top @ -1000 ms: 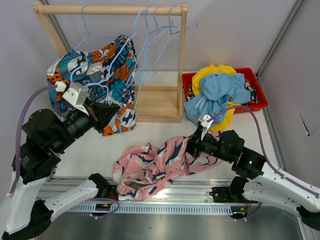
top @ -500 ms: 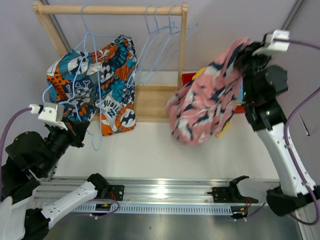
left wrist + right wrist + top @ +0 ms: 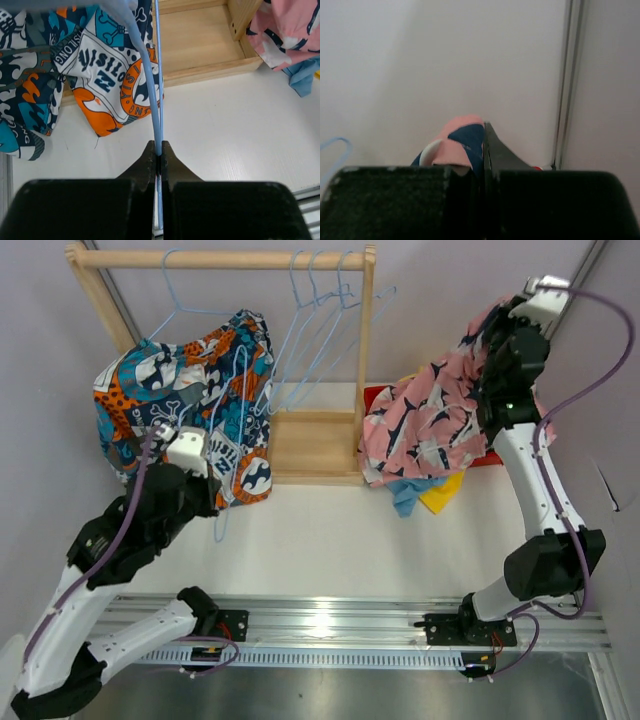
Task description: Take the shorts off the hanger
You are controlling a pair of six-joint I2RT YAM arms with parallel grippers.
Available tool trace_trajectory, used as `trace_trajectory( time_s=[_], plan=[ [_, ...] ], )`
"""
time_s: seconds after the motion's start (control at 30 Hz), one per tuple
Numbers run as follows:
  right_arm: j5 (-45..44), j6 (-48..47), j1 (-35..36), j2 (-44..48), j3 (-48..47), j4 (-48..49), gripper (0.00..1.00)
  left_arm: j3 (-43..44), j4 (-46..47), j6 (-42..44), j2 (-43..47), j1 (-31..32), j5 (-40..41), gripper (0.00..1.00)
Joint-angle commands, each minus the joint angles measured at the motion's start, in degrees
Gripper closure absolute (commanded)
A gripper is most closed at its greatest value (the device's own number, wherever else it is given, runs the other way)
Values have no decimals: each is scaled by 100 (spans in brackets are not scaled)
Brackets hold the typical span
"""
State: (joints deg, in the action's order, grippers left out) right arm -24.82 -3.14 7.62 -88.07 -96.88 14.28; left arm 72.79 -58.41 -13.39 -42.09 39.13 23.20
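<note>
The teal-orange-white patchwork shorts hang on a light blue wire hanger at the left of the wooden rack. My left gripper is shut on a separate, loose blue hanger, just in front of those shorts. My right gripper is raised high at the back right, shut on the pink shorts with dark marks, which drape down over the red bin. The pink fabric shows pinched in the right gripper. Light blue shorts and yellow shorts peek out below. The blotched pair is hidden.
Several empty blue wire hangers hang on the rail's right half. The rack's wooden base lies just beyond the left gripper. A wall and a metal post stand close behind the right gripper.
The right gripper lifted the pink shorts from the table's front and carried them up over the red bin. The left gripper lowered the loose hanger it already held.
</note>
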Motion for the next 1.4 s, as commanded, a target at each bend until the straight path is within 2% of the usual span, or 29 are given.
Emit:
trace_trajectory(
  time_s=[0.0,0.03,0.07,0.1,0.13,0.17,0.2,0.23,0.37,0.43,0.53,0.57,0.67,0.8,1.07,1.23,1.37],
  plan=[
    [-137,269,-94,-140,1238,592,100,252,840,213,-535,-98,150,100],
    [-137,531,-111,-184,1529,584,96,375,901,257,-668,-177,80,100],
    [-207,690,-111,-245,2010,550,83,463,963,301,-800,-283,1,100],
    [-234,900,-111,-315,2241,480,41,716,1059,389,-1045,-519,-217,100],
    [-260,1364,-111,-342,2444,287,24,823,1095,442,-1169,-660,-341,100],
    [-373,1638,-103,-333,2620,129,16,920,1139,477,-1301,-783,-430,100],
    [-392,1954,-94,-307,2970,-38,13,1173,1165,556,-1424,-1002,-552,100],
    [-366,2479,-85,-168,3199,-170,13,1445,1157,609,-1686,-1100,-641,100],
    [-321,3151,301,570,4482,65,12,2561,1157,872,-2426,-1382,-817,100],
    [-392,3222,712,1070,5142,241,12,3245,1096,952,-2916,-1435,-878,100],
    [-611,3328,1170,1511,5818,312,12,3802,1008,1014,-3314,-1444,-967,100],
    [-760,3363,1459,1765,5951,321,12,4343,981,996,-3532,-1444,-1019,100],
    [-1006,3425,1900,2152,6417,382,12,5207,823,900,-3850,-1444,-1098,100],
    [-1157,3513,2112,2365,6743,452,12,5884,717,829,-3948,-1426,-1134,100],
    [-1157,3662,2183,2382,6946,540,12,5703,893,969,-3869,-1417,-1072,100],
    [-1122,3724,2235,2409,7104,611,12,4992,1385,926,-3921,-1417,-1405,100],
    [-1139,3680,2235,2418,7236,672,12,4990,1517,899,-4280,-1417,-1661,100]
  ],
)
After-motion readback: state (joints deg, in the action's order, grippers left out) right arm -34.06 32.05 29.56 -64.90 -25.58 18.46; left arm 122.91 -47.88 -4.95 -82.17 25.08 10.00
